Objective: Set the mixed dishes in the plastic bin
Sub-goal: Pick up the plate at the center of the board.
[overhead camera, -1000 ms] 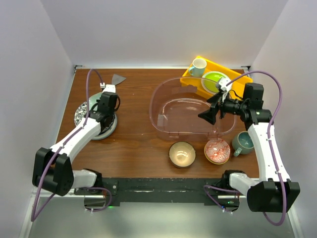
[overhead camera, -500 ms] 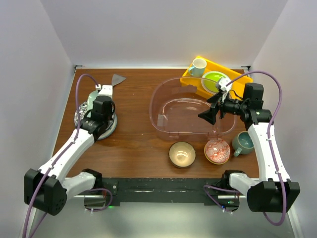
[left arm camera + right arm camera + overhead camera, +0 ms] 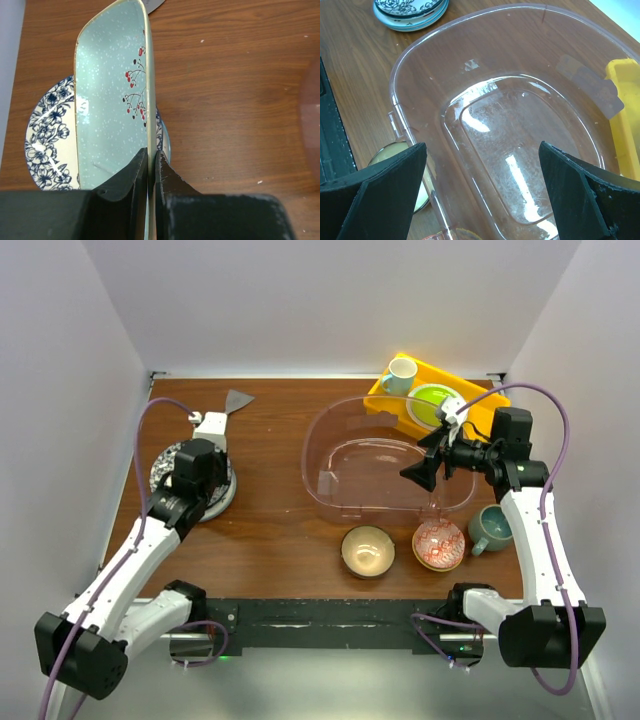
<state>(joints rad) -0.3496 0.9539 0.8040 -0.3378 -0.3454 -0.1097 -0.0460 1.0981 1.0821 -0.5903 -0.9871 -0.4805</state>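
From above, the left gripper point(image 3: 205, 445) is at the left of the surface point(image 3: 270, 530), and the plastic bin point(image 3: 312, 455) is well to its right. I think it should lift the plate high and go slowly over the rim.

Left wrist: the jaws pinch the edge of the red fruit plate point(image 3: 112, 100), which is tipped up over the blue flower plate point(image 3: 47, 145).

Right wrist: the right gripper point(image 3: 482, 185) hangs over the bin with its jaws wide open, holding nothing.

No writing is reading clearly in any view. A small raised mark point(image 3: 471, 64) is showing on the plastic bin point(image 3: 420, 80) wall ahead of the right hand point(image 3: 481, 145), possibly a moulded symbol, too faint to read.
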